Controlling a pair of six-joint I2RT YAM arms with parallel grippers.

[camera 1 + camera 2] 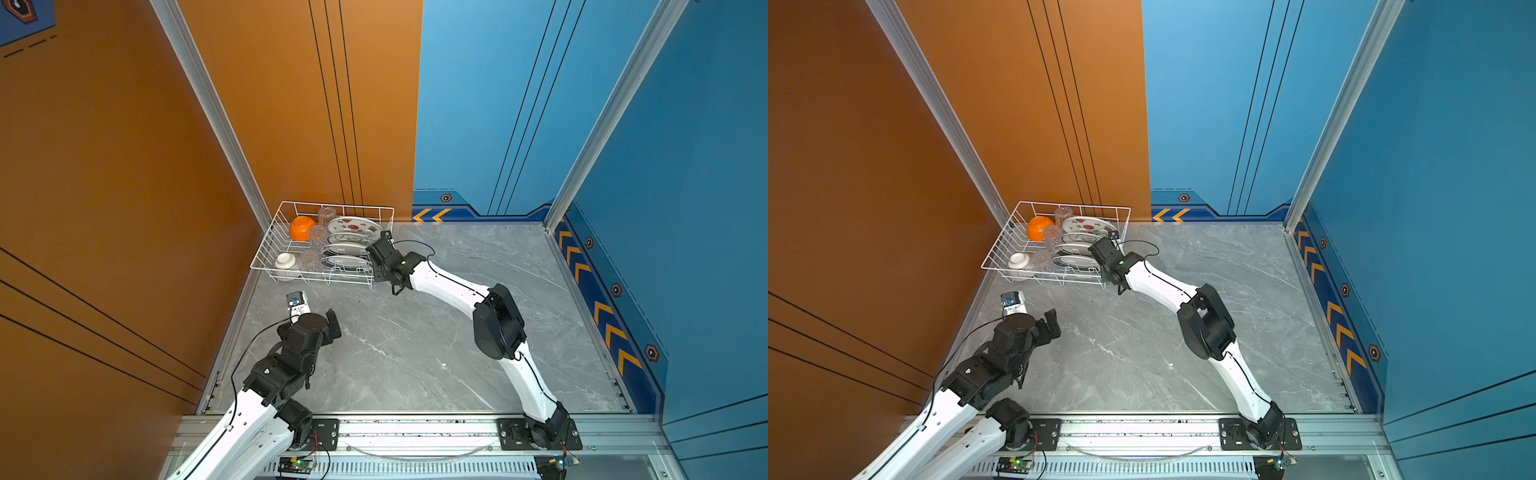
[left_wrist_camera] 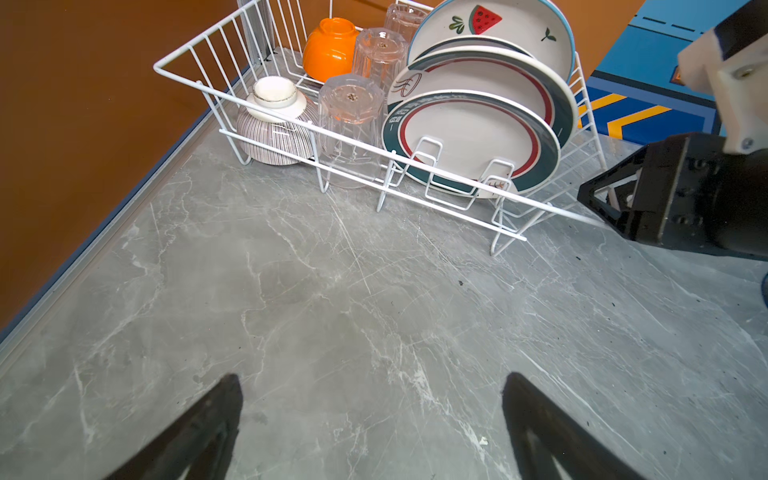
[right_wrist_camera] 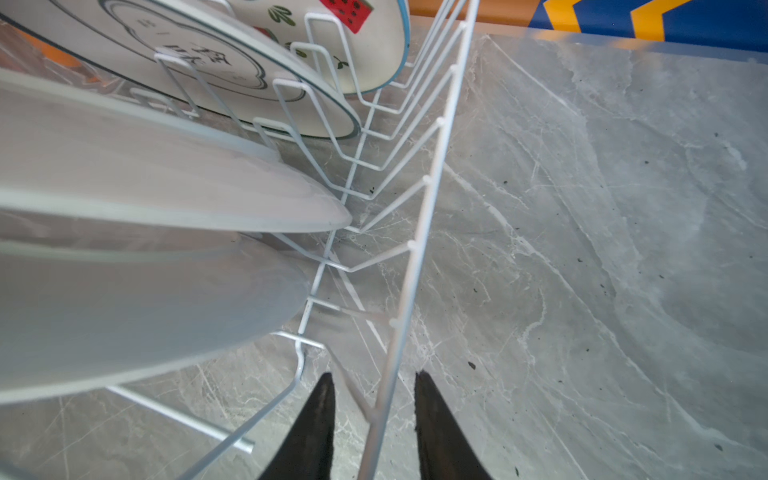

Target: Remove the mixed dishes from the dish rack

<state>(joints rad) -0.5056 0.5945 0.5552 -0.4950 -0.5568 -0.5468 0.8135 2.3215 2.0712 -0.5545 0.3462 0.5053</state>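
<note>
Four plates (image 2: pixel 478 137): upright in the prongs (image 2: pixel 430 153), right side of the rack (image 1: pixel 269 239).
Rack: far-left table (image 1: pixel 457 332) corner.
Glasses (image 2: pixel 351 112), orange bowl (image 2: pixel 330 48), striped bowl (image 2: pixel 274 124): upside down, left side.
Right gripper (image 3: pixel 374 374): part-open, fingers (image 3: pixel 320 415) straddling the rim wire (image 3: pixel 419 232), plates just beside.
Left gripper (image 2: pixel 372 375): wide open over the table.

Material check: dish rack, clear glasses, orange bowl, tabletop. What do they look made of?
Dish rack: thin rods, likely metal wire, glossy white coating.
Clear glasses: transparent, faceted; wires show through; glass or hard plastic, unclear.
Orange bowl: smooth, shiny highlights; glazed ceramic or plastic.
Tabletop: grey with white veins, dull sheen; stone or marble-look laminate.
</note>
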